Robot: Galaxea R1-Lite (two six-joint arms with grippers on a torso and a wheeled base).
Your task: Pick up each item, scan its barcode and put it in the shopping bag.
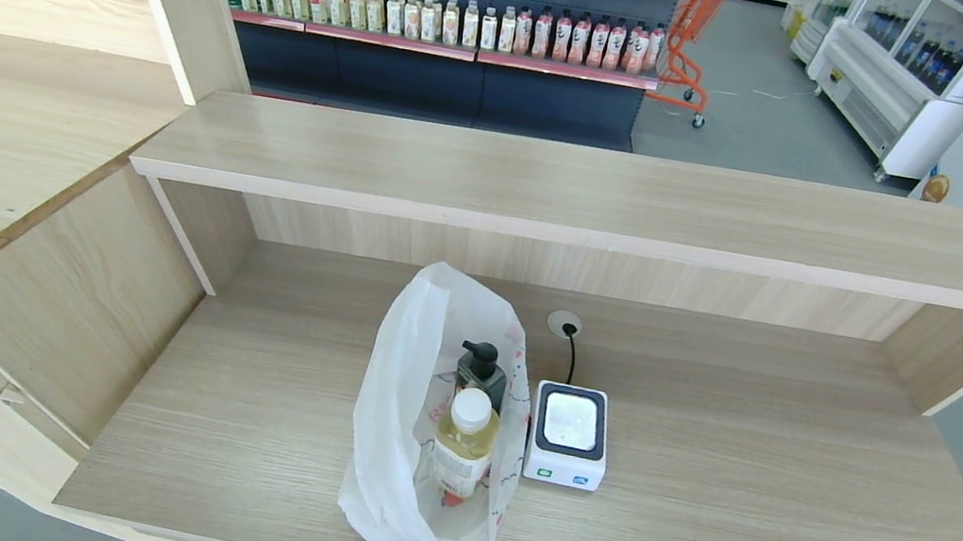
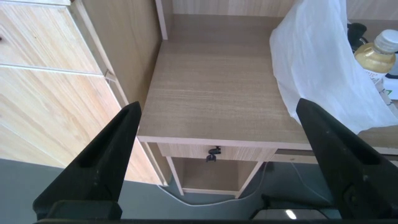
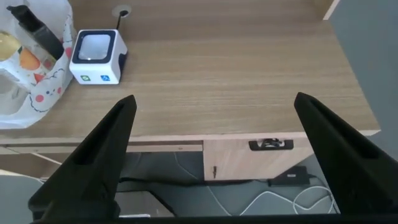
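A white plastic shopping bag (image 1: 400,430) stands open on the wooden counter (image 1: 743,501). Inside it stand a yellow drink bottle with a white cap (image 1: 464,445) and a dark pump bottle (image 1: 482,371). Just right of the bag sits the white barcode scanner (image 1: 569,433) with its glass window facing up. My left gripper (image 2: 217,155) is open, held off the counter's front left corner, with the bag (image 2: 323,68) and yellow bottle (image 2: 376,56) beyond it. My right gripper (image 3: 217,155) is open too, held off the counter's front edge, with the scanner (image 3: 94,56) and bag (image 3: 31,81) farther away.
A raised wooden shelf (image 1: 607,199) runs along the back of the counter, and a side panel (image 1: 69,285) walls its left. A cable (image 1: 570,353) runs from the scanner to a grommet. The counter right of the scanner is bare wood. Store shelves with bottles (image 1: 443,17) stand behind.
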